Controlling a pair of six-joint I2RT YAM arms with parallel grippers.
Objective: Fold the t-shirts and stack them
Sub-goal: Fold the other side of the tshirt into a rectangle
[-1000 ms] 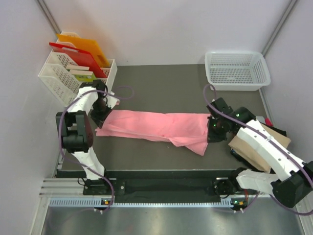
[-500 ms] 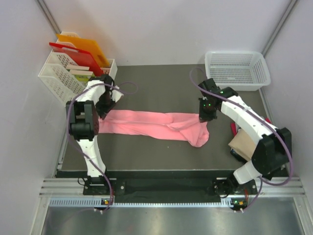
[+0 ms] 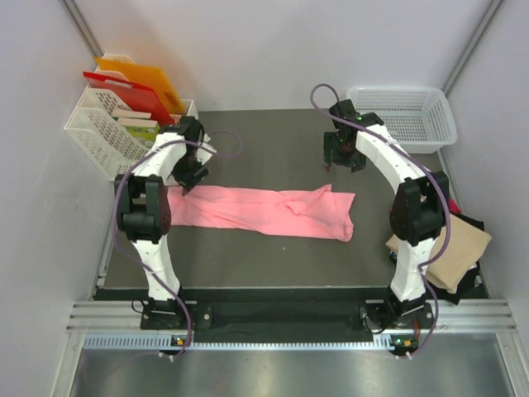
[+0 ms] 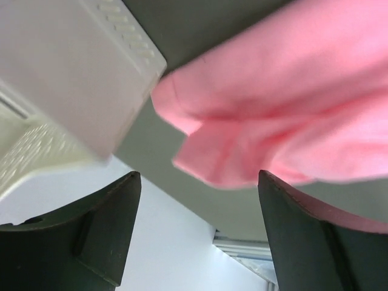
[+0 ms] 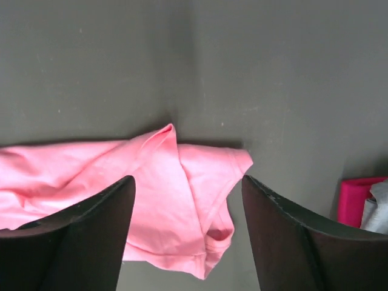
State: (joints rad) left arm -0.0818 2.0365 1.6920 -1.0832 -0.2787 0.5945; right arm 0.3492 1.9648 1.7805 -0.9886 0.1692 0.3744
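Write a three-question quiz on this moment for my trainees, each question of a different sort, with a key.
1. True or false: the left pincer is clamped on the pink t-shirt.
2. Where does the white basket stand? A) at the far right corner of the table; B) on top of the pink t-shirt; C) between the arm bases.
3. Fill the gap: the tan t-shirt lies at the table's ___ edge.

Key: 1 false, the pincer is open and holds nothing; 2 A; 3 right.
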